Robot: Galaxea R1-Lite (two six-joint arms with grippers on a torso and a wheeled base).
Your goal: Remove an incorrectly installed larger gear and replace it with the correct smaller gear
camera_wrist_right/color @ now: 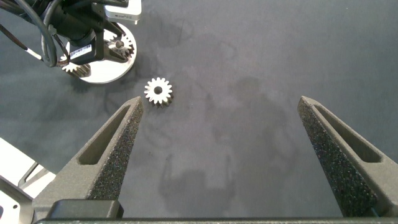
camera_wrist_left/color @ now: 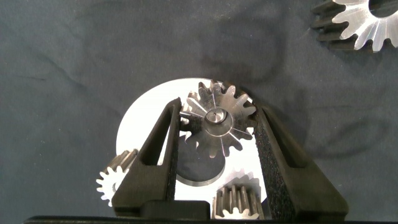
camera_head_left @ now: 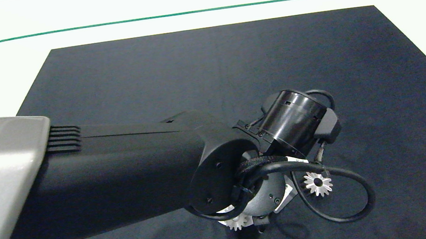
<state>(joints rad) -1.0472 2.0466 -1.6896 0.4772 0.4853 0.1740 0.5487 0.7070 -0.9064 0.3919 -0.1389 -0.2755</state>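
Observation:
My left gripper (camera_wrist_left/color: 216,107) hangs over the round white plate (camera_wrist_left/color: 146,112), its two fingers pressed against opposite sides of the smaller gear (camera_wrist_left/color: 219,115). That gear sits over the plate's ring, beside the dark centre hole. Two more small gears (camera_wrist_left/color: 115,180) (camera_wrist_left/color: 236,202) stand at the plate's rim. The larger gear (camera_head_left: 317,183), star-like with long pointed teeth, lies loose on the mat just right of the plate; it also shows in the wrist views as the larger gear (camera_wrist_left/color: 364,22) (camera_wrist_right/color: 158,91). My right gripper (camera_wrist_right/color: 220,102) hovers open over bare mat, well away from the plate (camera_wrist_right/color: 102,73).
The left arm's wrist (camera_head_left: 293,124) and its looping black cable (camera_head_left: 353,199) cover most of the plate from above. The black mat (camera_head_left: 206,67) lies on a white table with a green line near its far edge.

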